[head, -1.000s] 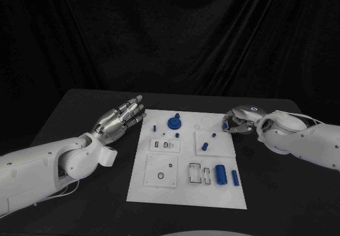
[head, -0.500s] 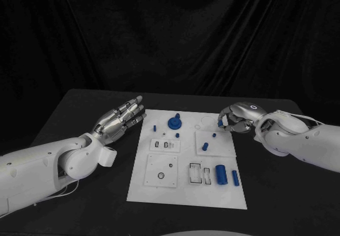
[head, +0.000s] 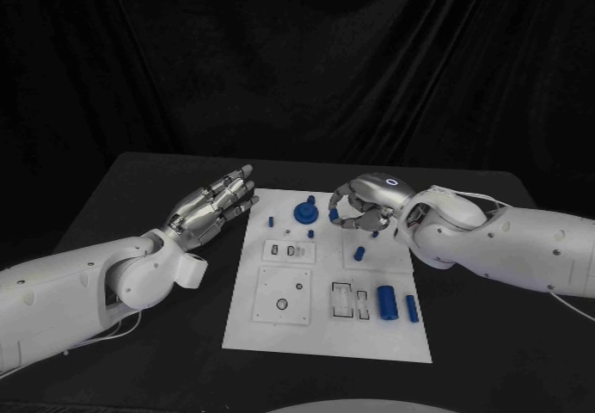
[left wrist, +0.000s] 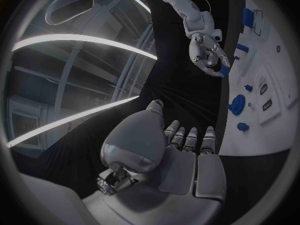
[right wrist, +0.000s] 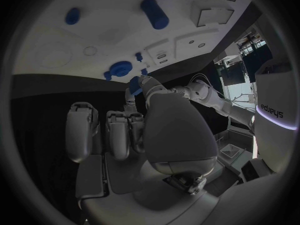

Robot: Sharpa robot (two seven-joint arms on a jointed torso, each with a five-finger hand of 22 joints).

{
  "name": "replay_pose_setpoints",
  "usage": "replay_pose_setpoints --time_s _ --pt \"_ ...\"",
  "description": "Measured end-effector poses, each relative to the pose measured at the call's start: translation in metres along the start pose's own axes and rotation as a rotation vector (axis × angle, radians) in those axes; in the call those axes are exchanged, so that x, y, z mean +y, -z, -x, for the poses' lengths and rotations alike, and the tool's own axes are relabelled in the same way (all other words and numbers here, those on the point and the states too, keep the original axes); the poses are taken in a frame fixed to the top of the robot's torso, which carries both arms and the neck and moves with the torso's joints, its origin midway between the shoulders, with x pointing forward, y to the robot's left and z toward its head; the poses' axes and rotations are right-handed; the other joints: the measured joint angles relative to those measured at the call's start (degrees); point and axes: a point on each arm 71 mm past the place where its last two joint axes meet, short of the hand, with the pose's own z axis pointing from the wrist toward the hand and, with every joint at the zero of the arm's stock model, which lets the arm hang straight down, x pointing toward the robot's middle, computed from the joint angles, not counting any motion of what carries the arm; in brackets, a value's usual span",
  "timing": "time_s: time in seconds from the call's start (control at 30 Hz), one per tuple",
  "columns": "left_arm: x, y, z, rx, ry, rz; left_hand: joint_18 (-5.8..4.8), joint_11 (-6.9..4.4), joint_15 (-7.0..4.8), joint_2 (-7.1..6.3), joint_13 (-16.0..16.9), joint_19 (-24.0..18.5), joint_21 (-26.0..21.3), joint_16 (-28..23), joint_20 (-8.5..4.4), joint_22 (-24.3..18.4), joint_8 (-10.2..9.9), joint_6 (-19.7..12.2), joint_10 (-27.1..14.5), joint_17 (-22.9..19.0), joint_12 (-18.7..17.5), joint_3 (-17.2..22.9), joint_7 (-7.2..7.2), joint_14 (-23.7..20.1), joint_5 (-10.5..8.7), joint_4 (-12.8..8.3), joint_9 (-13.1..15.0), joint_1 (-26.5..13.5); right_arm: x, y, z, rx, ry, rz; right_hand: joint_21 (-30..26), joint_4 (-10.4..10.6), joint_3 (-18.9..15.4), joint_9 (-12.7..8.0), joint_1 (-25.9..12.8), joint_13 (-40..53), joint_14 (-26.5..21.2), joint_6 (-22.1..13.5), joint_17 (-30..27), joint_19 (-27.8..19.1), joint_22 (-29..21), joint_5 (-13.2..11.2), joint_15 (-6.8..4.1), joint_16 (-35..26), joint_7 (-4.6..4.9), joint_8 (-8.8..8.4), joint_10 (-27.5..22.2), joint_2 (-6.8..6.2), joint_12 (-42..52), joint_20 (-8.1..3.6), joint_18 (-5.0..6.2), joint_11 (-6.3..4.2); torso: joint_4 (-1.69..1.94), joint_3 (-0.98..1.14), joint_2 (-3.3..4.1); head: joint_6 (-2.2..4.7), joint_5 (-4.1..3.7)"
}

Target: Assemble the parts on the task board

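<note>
one small blue part (left wrist: pixel 224 70), pinched by right robot hand (head: pixel 361 206); left robot hand (head: pixel 213 206) empty, spread.

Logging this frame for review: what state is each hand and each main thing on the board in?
left hand: open, fingers straight, beside the board, touching nothing.
right hand: over the board's far end, pinching a small blue part.
task board: flat on the table.
blue knob: standing on the board.
two blue cylinders: lying on the board.
</note>
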Motion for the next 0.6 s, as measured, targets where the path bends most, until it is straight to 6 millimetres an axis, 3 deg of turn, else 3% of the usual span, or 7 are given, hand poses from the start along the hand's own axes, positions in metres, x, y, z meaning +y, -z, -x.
replay_pose_setpoints --time_s 0.27,0.6 --pt "0.000 0.001 0.001 -0.002 0.000 0.001 -0.01 0.00 0.00 0.00 0.0 0.0 0.0 0.0 0.00 0.0 0.0 0.0 0.0 0.0 0.0 0.2 0.00 0.0 0.00 -0.2 0.0 0.0 0.024 -0.018 -0.027 0.053 -0.029 0.043 -0.3 -0.2 0.2 0.4 0.0 0.0 0.0 -0.3 0.0 0.0 0.0 0.7 0.00 0.0 0.28 -0.16 0.0 -0.01 0.0 0.00 0.00 0.42 0.20 -0.02 0.11 -0.28 0.01" --pt "0.000 -0.001 -0.001 0.002 0.001 0.001 0.00 0.00 0.00 0.00 0.0 0.0 0.0 0.0 0.00 0.0 0.0 0.0 0.0 0.0 0.0 0.2 0.00 0.0 0.22 -0.2 0.0 0.0 0.035 -0.026 -0.036 0.082 -0.037 0.058 -0.7 -0.2 0.2 0.4 0.0 0.0 -0.2 -0.5 0.0 0.0 0.0 0.7 0.21 0.0 0.50 -0.17 0.0 -0.01 0.0 0.00 0.00 0.42 0.30 -0.02 0.15 -0.47 -0.37"
